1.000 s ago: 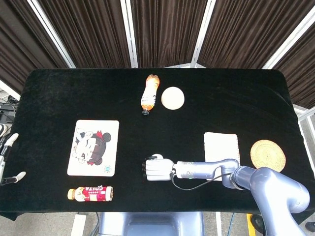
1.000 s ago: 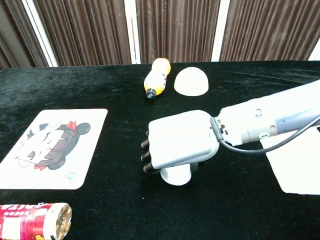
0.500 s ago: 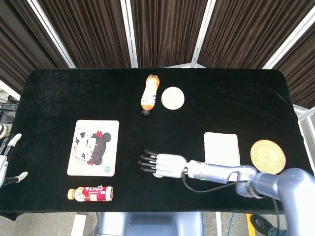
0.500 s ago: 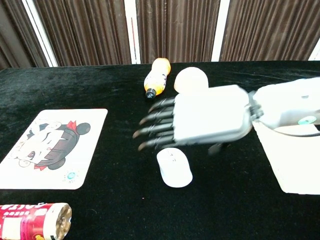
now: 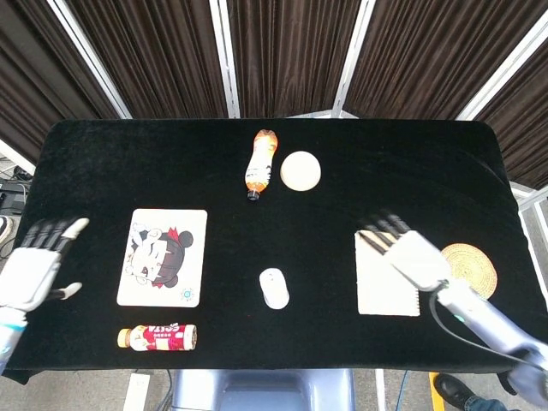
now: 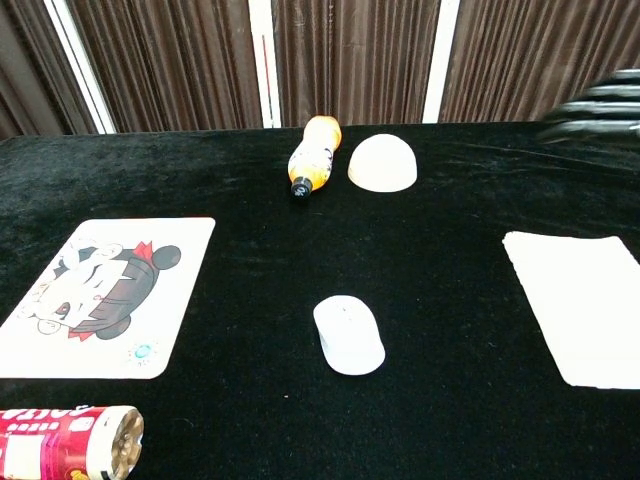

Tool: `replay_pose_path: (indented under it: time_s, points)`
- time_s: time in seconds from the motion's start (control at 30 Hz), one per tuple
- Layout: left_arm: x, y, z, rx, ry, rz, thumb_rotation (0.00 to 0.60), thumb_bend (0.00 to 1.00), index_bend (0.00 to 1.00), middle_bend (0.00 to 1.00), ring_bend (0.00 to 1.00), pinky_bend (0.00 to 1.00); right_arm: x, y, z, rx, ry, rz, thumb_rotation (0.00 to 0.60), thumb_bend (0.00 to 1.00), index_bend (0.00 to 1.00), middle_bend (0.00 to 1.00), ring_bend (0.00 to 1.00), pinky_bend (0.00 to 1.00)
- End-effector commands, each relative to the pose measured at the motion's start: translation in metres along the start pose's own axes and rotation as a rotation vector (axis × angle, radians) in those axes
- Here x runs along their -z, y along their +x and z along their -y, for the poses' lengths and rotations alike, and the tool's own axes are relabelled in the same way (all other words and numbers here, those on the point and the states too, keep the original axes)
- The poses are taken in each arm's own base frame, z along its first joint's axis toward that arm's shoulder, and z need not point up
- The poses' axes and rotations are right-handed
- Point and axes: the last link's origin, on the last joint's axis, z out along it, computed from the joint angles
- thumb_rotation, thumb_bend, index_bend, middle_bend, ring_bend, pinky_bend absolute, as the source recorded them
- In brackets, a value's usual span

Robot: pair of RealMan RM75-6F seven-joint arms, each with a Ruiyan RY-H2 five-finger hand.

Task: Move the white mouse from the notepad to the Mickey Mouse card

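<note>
Your white mouse [image 5: 274,288] lies alone on the black table [image 5: 411,163], between the Mickey Mouse card [image 5: 163,257] at left and the notepad [image 5: 382,282] at right. Your right hand [image 5: 404,253] hovers over the notepad, fingers spread, empty. Your left hand [image 5: 32,267] is spread at the table's left edge.

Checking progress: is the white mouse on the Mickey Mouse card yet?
No. The white mouse lies on black cloth, right of the Mickey Mouse card.

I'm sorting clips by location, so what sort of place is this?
Probably a lab or studio for robot tabletop trials, not a home: a table draped in black cloth, dark pleated curtains behind, and unrelated props laid out, such as a white mouse, Mickey Mouse card and notepad.
</note>
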Motion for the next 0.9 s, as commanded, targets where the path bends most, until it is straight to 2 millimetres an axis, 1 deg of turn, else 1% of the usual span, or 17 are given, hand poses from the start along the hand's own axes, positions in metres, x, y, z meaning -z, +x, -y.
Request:
replay_pose_path:
  time_s: [0.03,0.1,0.13,0.17,0.27,0.3,0.43,0.47,0.6,0.63,0.77,0.9]
  points:
    - [-0.026,0.000,-0.027,-0.046,-0.146,0.012,0.600,0.00,0.00,0.00,0.00,0.00,0.033,-0.001,-0.006,-0.160,-0.160,0.032,0.600,0.00,0.00,0.00,0.00,0.00]
    - [-0.036,-0.001,-0.040,-0.058,-0.205,0.012,0.600,0.00,0.00,0.00,0.00,0.00,0.042,-0.001,-0.006,-0.219,-0.217,0.033,0.600,0.00,0.00,0.00,0.00,0.00]
    - [-0.042,-0.001,-0.049,-0.065,-0.245,0.010,0.600,0.00,0.00,0.00,0.00,0.00,0.048,-0.001,-0.006,-0.254,-0.255,0.032,0.600,0.00,0.00,0.00,0.00,0.00]
    - [-0.053,-0.002,-0.066,-0.082,-0.310,0.013,0.600,0.00,0.00,0.00,0.00,0.00,0.056,-0.002,-0.006,-0.302,-0.307,0.029,0.600,0.00,0.00,0.00,0.00,0.00]
    - [-0.069,-0.006,-0.100,-0.103,-0.424,0.029,0.600,0.00,0.02,0.00,0.00,0.00,0.072,-0.004,-0.007,-0.368,-0.385,0.027,0.600,0.00,0.00,0.00,0.00,0.00]
    - [-0.077,-0.008,-0.117,-0.125,-0.477,0.031,0.600,0.00,0.03,0.00,0.00,0.00,0.078,-0.005,-0.006,-0.398,-0.412,0.019,0.600,0.00,0.00,0.00,0.00,0.00]
    - [-0.094,-0.015,-0.163,-0.209,-0.601,0.016,0.600,0.00,0.06,0.00,0.00,0.00,0.090,-0.003,-0.004,-0.457,-0.480,-0.020,0.600,0.00,0.00,0.00,0.00,0.00]
    - [-0.099,-0.020,-0.181,-0.220,-0.639,0.027,0.600,0.00,0.07,0.00,0.00,0.00,0.094,-0.003,-0.003,-0.473,-0.503,-0.028,0.600,0.00,0.00,0.00,0.00,0.00]
    - [-0.113,-0.034,-0.219,-0.256,-0.716,0.051,0.600,0.00,0.11,0.00,0.01,0.00,0.102,-0.002,-0.001,-0.494,-0.559,-0.029,0.600,0.00,0.00,0.00,0.00,0.00]
    - [-0.117,-0.040,-0.233,-0.265,-0.744,0.062,0.600,0.00,0.13,0.01,0.02,0.00,0.105,-0.001,0.000,-0.499,-0.577,-0.024,0.600,0.00,0.00,0.00,0.00,0.00]
    - [-0.126,-0.053,-0.263,-0.297,-0.811,0.082,0.600,0.00,0.17,0.04,0.07,0.01,0.109,-0.001,0.003,-0.484,-0.599,-0.003,0.600,0.00,0.00,0.00,0.00,0.00]
    - [-0.135,-0.062,-0.285,-0.334,-0.861,0.096,0.600,0.00,0.18,0.05,0.10,0.02,0.112,-0.002,0.006,-0.467,-0.604,0.022,0.600,0.00,0.00,0.00,0.00,0.00]
